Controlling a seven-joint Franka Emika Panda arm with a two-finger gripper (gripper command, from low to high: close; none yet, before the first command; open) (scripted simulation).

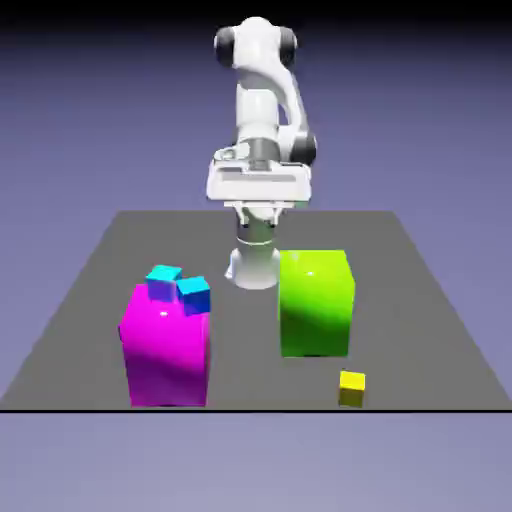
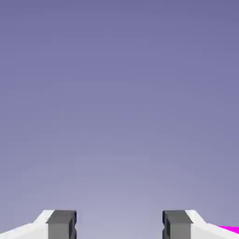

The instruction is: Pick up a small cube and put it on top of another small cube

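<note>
1. The gripper stands open with nothing between its grey fingertips; the hand view shows mostly plain backdrop and a magenta sliver at its lower right corner.
2. In the exterior view the arm is folded high at the table's far edge, well above and apart from every block.
3. Two small cubes, both cyan, sit on top of the magenta block at the near left.
4. A green block stands right of centre.
5. A yellow cube lies near the front edge, right of the green block.
</note>
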